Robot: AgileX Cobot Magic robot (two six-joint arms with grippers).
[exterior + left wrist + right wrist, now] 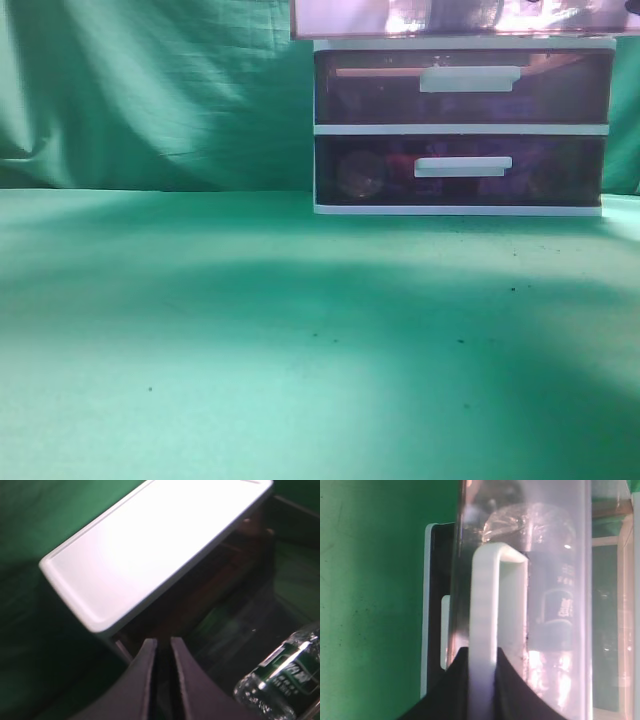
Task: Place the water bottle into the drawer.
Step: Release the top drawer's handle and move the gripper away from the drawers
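Note:
The reddish-pink drawer is pulled out at the top of the white-framed unit. In the right wrist view my right gripper is shut on the drawer's white bar handle. The clear water bottle with a dark label lies inside, seen through the translucent front. In the left wrist view my left gripper is shut and empty, above the open drawer, to the left of the bottle. Neither gripper shows in the exterior view.
Two darker purple drawers sit closed below the pulled-out one. The unit's white top lies just beyond my left gripper. A green cloth covers the table and the backdrop.

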